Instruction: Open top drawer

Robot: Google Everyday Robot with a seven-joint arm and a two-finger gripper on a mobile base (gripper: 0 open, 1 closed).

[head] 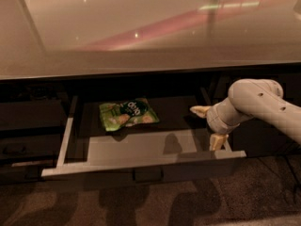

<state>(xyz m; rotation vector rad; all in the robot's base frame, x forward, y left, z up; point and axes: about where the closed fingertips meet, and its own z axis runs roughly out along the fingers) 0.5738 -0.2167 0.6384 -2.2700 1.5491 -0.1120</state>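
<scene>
Nearest me, over the speckled brown floor (263,192), the wide dark grey top drawer (188,169) with its pale top edge stood pulled out, small bar handle (147,174) in the middle. At its right end the robot's cream two-finger hand (209,126) reached in, fingers spread (one tip down by the front panel). Further in lay a crinkled green snack bag (128,115). Above and beyond it was the glossy beige surface (141,46).

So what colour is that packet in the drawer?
Green packet, clear in the camera view; the gripper sits by the top drawer's right end.
</scene>
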